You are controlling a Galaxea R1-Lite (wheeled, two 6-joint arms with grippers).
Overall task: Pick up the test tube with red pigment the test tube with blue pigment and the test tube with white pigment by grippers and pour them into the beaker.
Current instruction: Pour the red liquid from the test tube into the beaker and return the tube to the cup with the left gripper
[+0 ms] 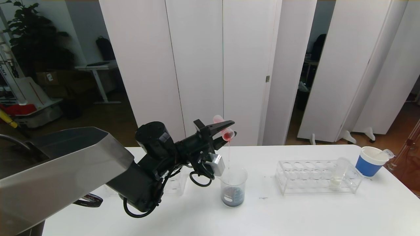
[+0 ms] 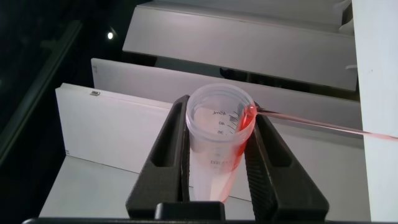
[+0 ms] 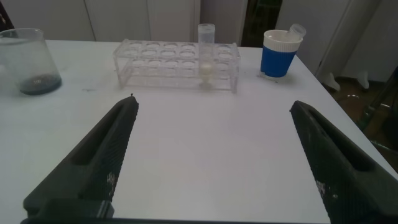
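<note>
Left gripper (image 1: 226, 129) fingers clamp tilted red tube (image 1: 223, 127) above beaker (image 1: 233, 187); right gripper (image 3: 211, 162) spread.

- i see a clear rack (image 1: 315, 177) on the white table (image 1: 295, 213).
- a blue-sleeved paper cup (image 1: 370, 161) stands just beyond the rack's right end.
- white panels (image 1: 197, 65) stand behind.
- a plant (image 1: 29, 39) sits far left.

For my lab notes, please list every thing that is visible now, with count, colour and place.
test tube with red pigment: one, clear, tipped above beaker, pouring.
beaker: one, clear, dark liquid inside, table centre.
tube racks: two, clear, one right of beaker, one left of it behind left arm.
test tube with white pigment: one, clear, in rack.
paper cup: one, white and blue, beyond rack's right end.
table: one, white.
left gripper: black, fingers shut on red tube.
right gripper: black, open, above table.
</note>
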